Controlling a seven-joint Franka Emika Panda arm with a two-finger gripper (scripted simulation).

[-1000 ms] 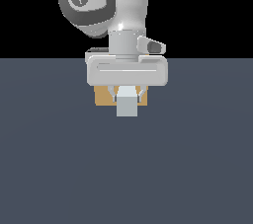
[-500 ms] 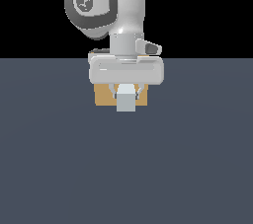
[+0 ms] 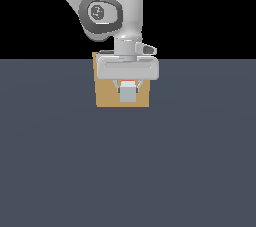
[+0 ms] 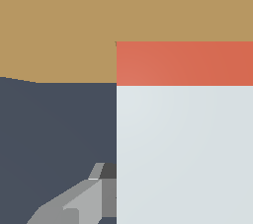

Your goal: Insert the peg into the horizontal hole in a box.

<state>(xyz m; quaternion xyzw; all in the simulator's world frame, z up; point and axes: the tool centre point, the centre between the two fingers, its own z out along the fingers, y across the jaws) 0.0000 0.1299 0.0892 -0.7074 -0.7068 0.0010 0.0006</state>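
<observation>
**Peg at the box face, red end leading**

We hold the peg [image 3: 128, 92] pinched in the claw [image 3: 128, 89], lying level and pointing straight ahead of it at the box [image 3: 107, 96]. In the exterior view we see only its pale rear end, framed between the two fingers just under the wide grey hand. We grip it towards the back, which leaves the forward length free to travel into the opening.

In the wrist view the peg [image 4: 185, 154] fills much of the frame, and only a short band of its red end [image 4: 185, 63] shows before it meets the tan box face [image 4: 59, 20]. We judge from this that the tip is at the face or already partly inside. The hole itself is hidden behind the peg, so we cannot confirm how well the two line up.

One finger [image 4: 79, 203] shows beside the pale shaft, pressed against it.

The box stands directly ahead of the claw on the dark grey floor [image 3: 128, 171], its face square to our approach. What the next move calls for, we think, is a straight, level push, since any tilt could jam the square tip on the hole's rim.
</observation>
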